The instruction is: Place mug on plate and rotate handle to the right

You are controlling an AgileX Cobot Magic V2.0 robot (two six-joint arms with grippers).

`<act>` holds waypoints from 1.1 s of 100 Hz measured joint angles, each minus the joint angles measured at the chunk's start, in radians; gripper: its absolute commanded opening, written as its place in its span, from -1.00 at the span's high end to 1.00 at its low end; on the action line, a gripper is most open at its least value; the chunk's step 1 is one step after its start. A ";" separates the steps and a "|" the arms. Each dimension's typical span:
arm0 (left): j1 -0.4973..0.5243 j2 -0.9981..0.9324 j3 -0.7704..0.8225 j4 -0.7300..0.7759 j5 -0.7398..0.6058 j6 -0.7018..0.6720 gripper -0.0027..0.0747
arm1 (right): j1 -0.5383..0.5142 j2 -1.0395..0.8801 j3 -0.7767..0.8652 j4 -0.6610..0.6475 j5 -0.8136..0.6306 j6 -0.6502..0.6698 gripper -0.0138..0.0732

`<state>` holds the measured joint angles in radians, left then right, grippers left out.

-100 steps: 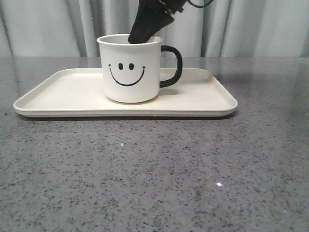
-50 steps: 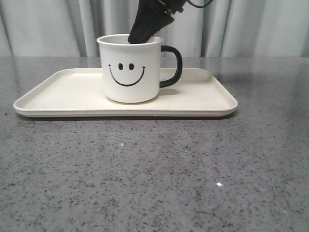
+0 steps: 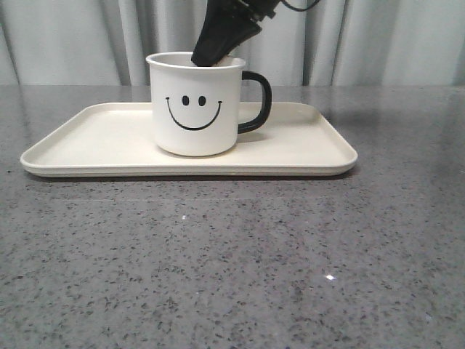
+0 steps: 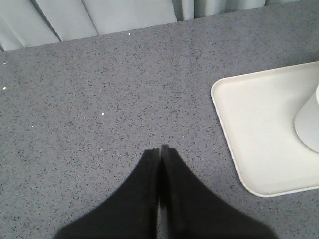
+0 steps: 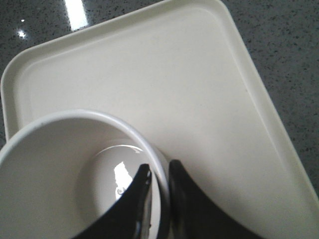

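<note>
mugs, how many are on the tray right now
1. The mug stands upright near the middle of the tray, smiley toward the front camera, handle on the robot's right. The right gripper pinches its rim. No other mug shows in any view.

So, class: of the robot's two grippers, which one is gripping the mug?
The right gripper: its fingers pinch the mug wall at the rim. The left gripper is closed, hanging over bare table.
</note>
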<state>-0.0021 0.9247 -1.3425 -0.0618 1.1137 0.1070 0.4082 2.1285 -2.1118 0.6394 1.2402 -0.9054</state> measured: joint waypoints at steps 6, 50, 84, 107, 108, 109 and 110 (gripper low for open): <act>0.000 0.000 0.000 0.000 0.000 0.000 0.98 | 0.000 0.000 0.000 0.007 0.000 0.000 0.28; 0.000 0.000 0.000 0.000 0.000 0.000 0.98 | 0.000 -0.031 0.000 0.020 -0.070 0.002 -0.16; 0.000 0.000 0.000 0.000 0.000 0.000 0.98 | -0.066 -0.137 0.000 0.028 -0.196 0.081 -0.16; 0.000 0.000 0.000 0.000 0.000 0.000 0.98 | -0.170 -0.233 0.000 0.028 -0.204 0.134 -0.16; 0.000 0.000 0.000 0.000 0.000 0.000 0.98 | -0.174 -0.237 0.000 0.028 -0.204 0.134 -0.16; 0.000 0.000 0.000 0.000 0.000 0.000 0.98 | -0.180 -0.244 0.000 0.028 -0.204 0.134 -0.16; 0.000 0.000 0.000 0.000 0.000 0.000 0.98 | -0.183 -0.248 0.000 0.028 -0.204 0.137 -0.16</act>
<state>-0.0021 0.9247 -1.3425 -0.0618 1.1137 0.1070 0.2253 1.8808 -2.1122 0.6671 1.0357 -0.7688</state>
